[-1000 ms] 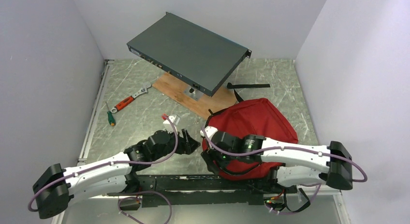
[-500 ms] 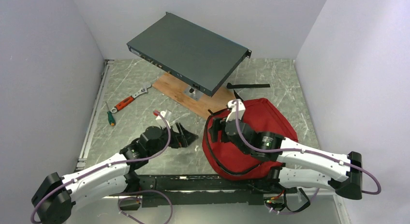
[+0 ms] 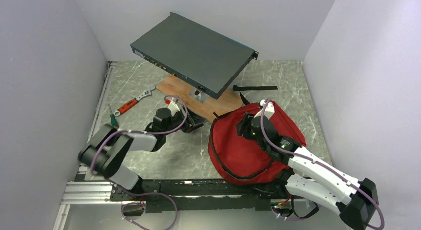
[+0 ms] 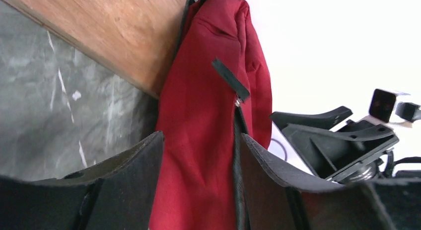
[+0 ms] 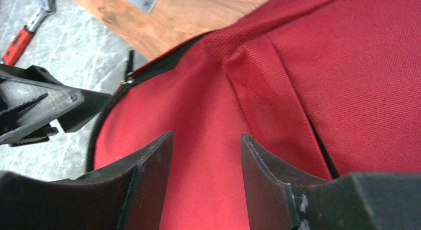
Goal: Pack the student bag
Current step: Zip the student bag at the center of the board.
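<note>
Top view: the bag [image 3: 248, 145] lies on the counter [image 3: 149, 155], with a board [image 3: 218, 105] at its far left edge. The left hand [image 3: 193, 124] sits just left of the bag; the right hand [image 3: 242, 126] is over the bag's top

Left wrist: the left hand's fingers [image 4: 124, 175] stand apart, gripping nothing, with the bag's zip side beyond them

Right wrist: the right hand is part open above the bag's cloth, holding nothing; whether it touches, I cannot tell

No lettering is reading clearly in any view: small markings along the front edge of the grey metal box [image 3: 193, 53] are appearing too tiny, and the student bag [image 3: 238, 145] is showing plain red fabric.
</note>
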### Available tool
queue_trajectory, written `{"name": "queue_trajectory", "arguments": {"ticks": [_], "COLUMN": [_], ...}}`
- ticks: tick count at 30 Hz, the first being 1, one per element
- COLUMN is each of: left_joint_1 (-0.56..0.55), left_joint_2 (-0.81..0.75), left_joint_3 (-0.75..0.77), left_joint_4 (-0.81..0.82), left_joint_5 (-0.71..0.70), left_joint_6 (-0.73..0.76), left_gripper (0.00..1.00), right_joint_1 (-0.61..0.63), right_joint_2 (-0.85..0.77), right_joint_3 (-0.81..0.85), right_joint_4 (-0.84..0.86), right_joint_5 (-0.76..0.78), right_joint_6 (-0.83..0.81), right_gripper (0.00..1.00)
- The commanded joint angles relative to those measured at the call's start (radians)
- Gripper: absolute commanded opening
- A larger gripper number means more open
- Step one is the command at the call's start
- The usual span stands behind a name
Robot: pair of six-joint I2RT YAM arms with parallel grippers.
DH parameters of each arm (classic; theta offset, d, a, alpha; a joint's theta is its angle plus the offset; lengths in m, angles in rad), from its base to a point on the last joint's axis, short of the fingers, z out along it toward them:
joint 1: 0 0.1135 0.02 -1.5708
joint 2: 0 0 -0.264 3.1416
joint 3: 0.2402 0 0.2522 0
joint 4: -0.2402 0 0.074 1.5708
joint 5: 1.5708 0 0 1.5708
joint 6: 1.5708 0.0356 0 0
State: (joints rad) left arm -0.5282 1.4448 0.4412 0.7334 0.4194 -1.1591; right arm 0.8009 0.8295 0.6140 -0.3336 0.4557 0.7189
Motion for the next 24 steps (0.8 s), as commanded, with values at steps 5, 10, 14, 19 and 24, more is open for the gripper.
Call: {"name": "queue_trajectory", "arguments": {"ticks": [5, 10, 14, 19, 24], "left_joint_1": [0.0, -0.041, -0.061, -0.067, -0.073], "left_joint_2": [0.282, 0.289, 0.343, 0.385, 0.372], "left_joint_3": [0.1, 0.173, 0.202, 0.242, 0.249], "left_joint_4": [0.452, 0.323, 0.365, 0.352, 0.319], "left_joint_5": [0.028, -0.018, -0.03, -0.032, -0.058], "left_joint_6": [-0.151, -0.047, -0.062, -0.068, -0.046], "left_gripper": [0.66, 0.74, 0.69, 0.58, 0.46], "right_joint_1": [-0.113, -0.139, -0.167, -0.184, -0.19], "right_joint_2": [0.034, 0.033, 0.05, 0.034, 0.016], "right_joint_3": [-0.052, -0.102, -0.115, -0.117, -0.13], "right_joint_4": [0.095, 0.131, 0.148, 0.147, 0.152], "right_joint_5": [-0.208, -0.236, -0.272, -0.287, -0.298], "right_joint_6": [-0.011, -0.015, -0.028, -0.045, -0.043], "right_gripper": [0.49, 0.41, 0.33, 0.3, 0.29]}}
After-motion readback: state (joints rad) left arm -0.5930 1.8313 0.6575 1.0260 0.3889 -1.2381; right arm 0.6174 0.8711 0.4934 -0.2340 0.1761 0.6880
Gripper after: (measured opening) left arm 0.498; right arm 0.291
